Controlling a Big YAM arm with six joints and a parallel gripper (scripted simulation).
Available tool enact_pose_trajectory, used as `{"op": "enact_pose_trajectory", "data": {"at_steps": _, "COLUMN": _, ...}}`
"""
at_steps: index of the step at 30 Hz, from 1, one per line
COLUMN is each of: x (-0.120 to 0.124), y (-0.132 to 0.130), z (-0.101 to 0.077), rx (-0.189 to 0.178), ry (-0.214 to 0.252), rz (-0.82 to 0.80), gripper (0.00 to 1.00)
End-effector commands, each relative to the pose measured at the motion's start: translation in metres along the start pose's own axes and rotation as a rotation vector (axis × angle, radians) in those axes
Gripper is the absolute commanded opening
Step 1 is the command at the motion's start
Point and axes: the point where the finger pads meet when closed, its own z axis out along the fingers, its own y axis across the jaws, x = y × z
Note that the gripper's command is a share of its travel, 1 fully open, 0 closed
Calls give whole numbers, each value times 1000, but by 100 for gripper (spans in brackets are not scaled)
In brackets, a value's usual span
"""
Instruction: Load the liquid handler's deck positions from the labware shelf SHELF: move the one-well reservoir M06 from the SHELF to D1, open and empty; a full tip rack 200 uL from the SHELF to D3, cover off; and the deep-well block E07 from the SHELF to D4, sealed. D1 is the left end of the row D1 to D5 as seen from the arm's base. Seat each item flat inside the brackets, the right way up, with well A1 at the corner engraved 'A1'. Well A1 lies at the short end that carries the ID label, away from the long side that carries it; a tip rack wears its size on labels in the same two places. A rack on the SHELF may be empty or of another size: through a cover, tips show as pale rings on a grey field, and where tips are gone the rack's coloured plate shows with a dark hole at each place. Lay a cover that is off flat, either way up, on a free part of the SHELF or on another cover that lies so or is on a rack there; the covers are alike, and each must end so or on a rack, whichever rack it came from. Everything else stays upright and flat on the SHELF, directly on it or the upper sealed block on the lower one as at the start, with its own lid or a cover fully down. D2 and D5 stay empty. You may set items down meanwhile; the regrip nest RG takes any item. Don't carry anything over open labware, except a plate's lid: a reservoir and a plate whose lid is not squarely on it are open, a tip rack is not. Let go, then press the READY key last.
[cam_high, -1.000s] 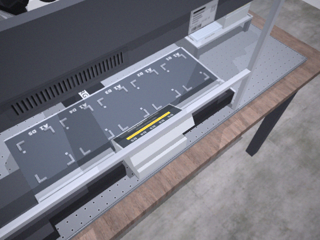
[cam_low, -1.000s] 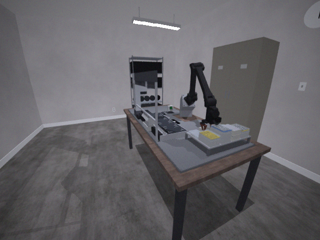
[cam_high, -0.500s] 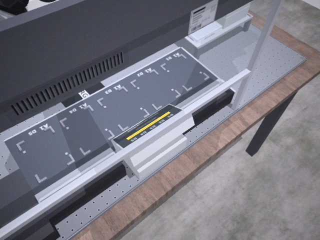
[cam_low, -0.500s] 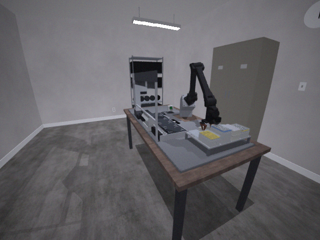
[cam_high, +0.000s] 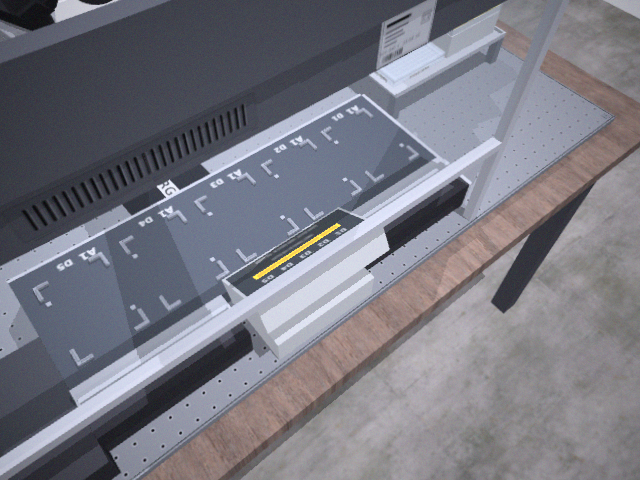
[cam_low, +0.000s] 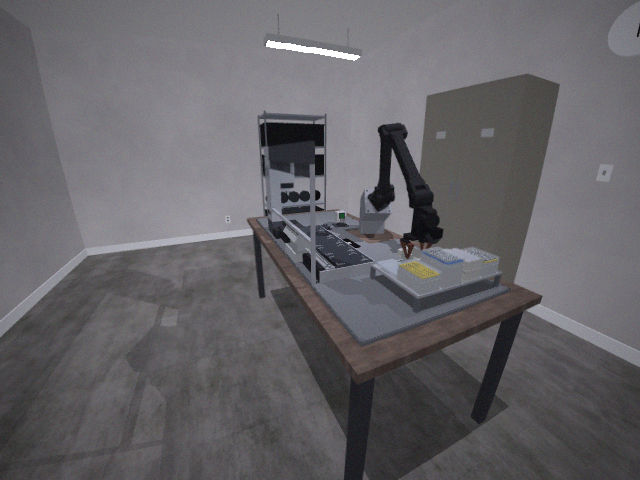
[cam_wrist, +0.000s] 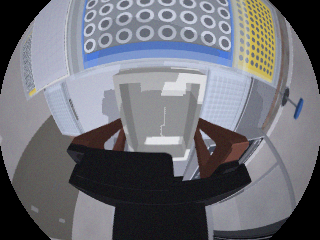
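My gripper (cam_wrist: 159, 119) (cam_low: 409, 249) is shut on a white, open one-well reservoir (cam_wrist: 160, 116), with one brown finger on each of its long walls, low at the near edge of the shelf (cam_low: 454, 297). Just beyond it in the wrist view stands a blue tip rack (cam_wrist: 160, 16) (cam_low: 442, 254) showing pale rings on a grey field. To its right is a yellow rack (cam_wrist: 256, 27) (cam_low: 418, 269) with dark holes. Deck places D1 (cam_high: 372, 142), D3 (cam_high: 248, 206) and D4 (cam_high: 170, 248) hold nothing.
D2 and D5 are bare too. A status panel with a yellow bar (cam_high: 297, 250) sits at the deck's front rail. A thin upright post (cam_high: 518, 98) stands by D1. A pale lidded plate (cam_high: 413, 64) lies on the shelf end. More white labware (cam_low: 480, 255) stands behind the blue rack.
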Motion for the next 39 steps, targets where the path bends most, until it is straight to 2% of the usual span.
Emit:
{"op": "enact_pose_trajectory", "data": {"at_steps": 1, "x": -26, "y": -6, "z": -39, "rx": 12, "ry": -78, "rz": 10, "gripper": 0}}
{"op": "enact_pose_trajectory", "data": {"at_steps": 3, "x": -28, "y": -7, "z": -44, "rx": 14, "ry": -83, "rz": 11, "gripper": 0}}
{"op": "enact_pose_trajectory", "data": {"at_steps": 6, "x": -23, "y": -5, "z": -42, "rx": 10, "ry": -72, "rz": 7, "gripper": 0}}
{"op": "enact_pose_trajectory", "data": {"at_steps": 20, "x": -27, "y": -7, "z": -70, "rx": 14, "ry": -84, "rz": 13, "gripper": 0}}
{"op": "enact_pose_trajectory", "data": {"at_steps": 22, "x": -27, "y": -7, "z": -70, "rx": 14, "ry": -84, "rz": 13, "gripper": 0}}
{"op": "enact_pose_trajectory", "data": {"at_steps": 23, "x": -16, "y": -3, "z": -63, "rx": 7, "ry": -60, "rz": 6, "gripper": 0}}
{"op": "enact_pose_trajectory", "data": {"at_steps": 26, "x": -27, "y": -7, "z": -77, "rx": 12, "ry": -85, "rz": 13, "gripper": 0}}
{"op": "enact_pose_trajectory", "data": {"at_steps": 39, "x": -25, "y": -8, "z": -96, "rx": 13, "ry": -86, "rz": 15, "gripper": 0}}
